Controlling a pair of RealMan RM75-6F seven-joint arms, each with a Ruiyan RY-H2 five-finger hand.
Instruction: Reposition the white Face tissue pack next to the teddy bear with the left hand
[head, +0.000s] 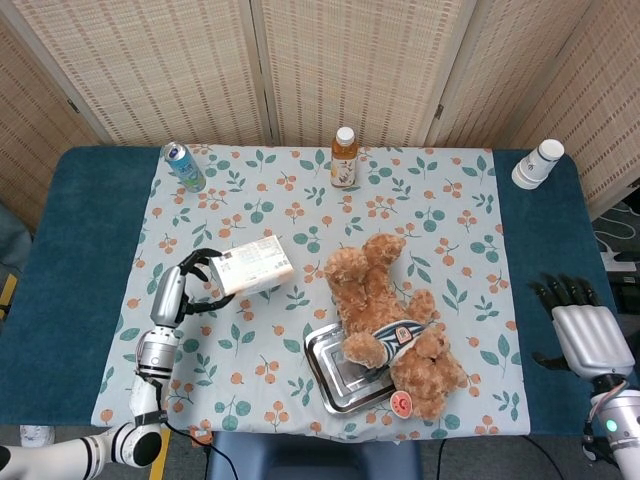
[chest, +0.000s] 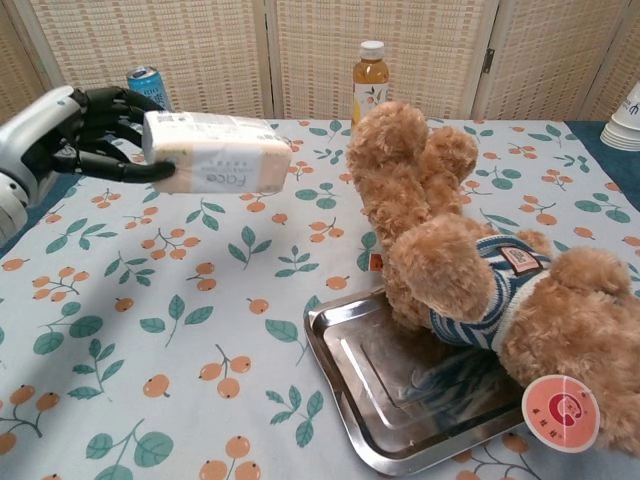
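Note:
My left hand (head: 185, 287) (chest: 85, 133) grips the white Face tissue pack (head: 253, 267) (chest: 217, 152) by its left end and holds it level above the cloth. The pack hangs to the left of the brown teddy bear (head: 392, 320) (chest: 470, 265), a gap apart from it. The bear lies on its back, partly across a metal tray (head: 338, 378) (chest: 405, 392). My right hand (head: 590, 335) hovers at the table's right edge, fingers spread, holding nothing.
An orange-drink bottle (head: 344, 158) (chest: 370, 78) stands at the back middle. A blue can (head: 183, 166) (chest: 148, 86) is at the back left, and a stack of white cups (head: 537, 164) (chest: 629, 118) at the back right. The floral cloth (head: 430, 220) covers the table's middle.

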